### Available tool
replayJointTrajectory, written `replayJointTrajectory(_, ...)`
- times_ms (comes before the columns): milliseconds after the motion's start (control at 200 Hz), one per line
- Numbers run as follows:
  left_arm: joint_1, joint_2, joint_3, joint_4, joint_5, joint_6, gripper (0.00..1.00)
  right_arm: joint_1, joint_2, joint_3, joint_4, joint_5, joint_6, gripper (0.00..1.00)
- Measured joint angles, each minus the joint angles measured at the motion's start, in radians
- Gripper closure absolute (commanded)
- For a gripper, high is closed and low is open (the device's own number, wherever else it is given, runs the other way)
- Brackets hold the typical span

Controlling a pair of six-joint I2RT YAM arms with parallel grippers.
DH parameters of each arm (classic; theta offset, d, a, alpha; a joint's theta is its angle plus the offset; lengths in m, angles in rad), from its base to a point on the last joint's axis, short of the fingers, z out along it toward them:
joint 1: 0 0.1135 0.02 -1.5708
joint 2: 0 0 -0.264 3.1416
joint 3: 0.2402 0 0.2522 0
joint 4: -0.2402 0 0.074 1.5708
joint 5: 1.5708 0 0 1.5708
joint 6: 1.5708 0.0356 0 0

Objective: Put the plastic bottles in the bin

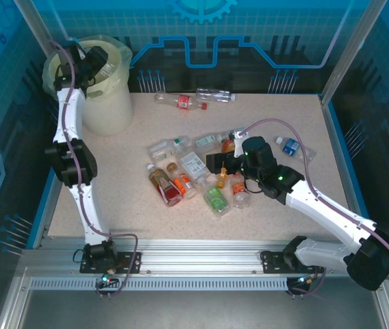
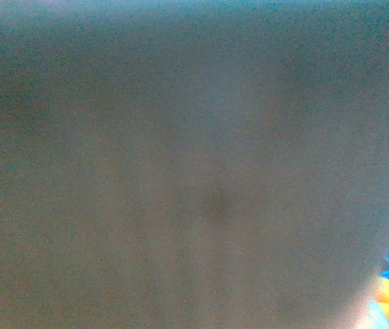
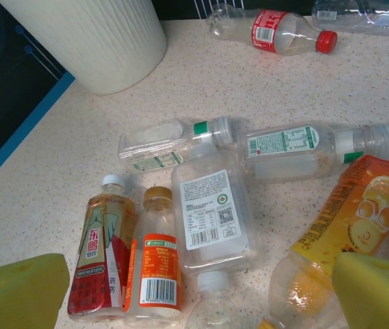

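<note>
Right gripper [image 3: 201,282] is wide open and gripping nothing, its yellow pads [image 3: 18,293] well above the central pile of plastic bottles [image 1: 193,166]. Left gripper [image 1: 87,63] sits in the mouth of the bin [image 1: 109,110], at the far-left corner of the table [image 1: 133,205]. Its fingers are partly open; the left wrist view is mostly blurred.

The pile is tight, with everything lying flat and several bottles touching. Seen between the pads:
- red-label bottle [image 3: 102,257], white cap, pressed side by side against the orange-label bottle [image 3: 155,271], tan cap
- square clear bottle [image 3: 211,219] just right of those, neck away from the camera
- two clear bottles with green-and-white labels lie across the far side [image 3: 170,145] [image 3: 297,145], the first one's cap near the second one's base
- orange-juice bottle [image 3: 350,229] lies slanted at right, and the right pad overlaps its lower end in view

Strays:
- red-cap bottle [image 3: 277,31] and a clear bottle [image 1: 215,96] lie along the far edge, near the bin
- blue-label bottle [image 1: 290,146] lies alone, right of the right arm

Readable:
- red label: "东鹏" in large characters
- orange label: barcode
- square bottle: white panel with QR code and barcode, print too small to read
- juice label: orange slices

Other labels are too small to read.
</note>
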Motion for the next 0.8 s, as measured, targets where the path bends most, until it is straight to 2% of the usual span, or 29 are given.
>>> replayJointTrajectory(245, 0.001, 0.018, 0.000, 0.022, 0.086, -0.108, 0.36, 0.000, 0.016, 0.018, -0.013, -0.003, 0.000, 0.00)
replayJointTrajectory(365, -0.003, 0.023, 0.000, 0.025, 0.111, -0.131, 0.26, 0.000, 0.016, 0.018, -0.014, -0.003, 0.000, 0.00)
replayJointTrajectory(535, -0.019, 0.024, 0.000, 0.025, 0.129, -0.144, 0.19, 0.000, 0.018, 0.019, -0.018, -0.004, 0.000, 0.00)
replayJointTrajectory(670, -0.026, 0.024, -0.002, 0.026, 0.135, -0.148, 0.08, 0.000, 0.021, 0.019, -0.026, -0.003, 0.000, 0.00)
replayJointTrajectory(800, -0.029, 0.024, -0.002, 0.025, 0.135, -0.142, 0.03, 0.000, 0.023, 0.019, -0.033, -0.001, 0.000, 0.00)
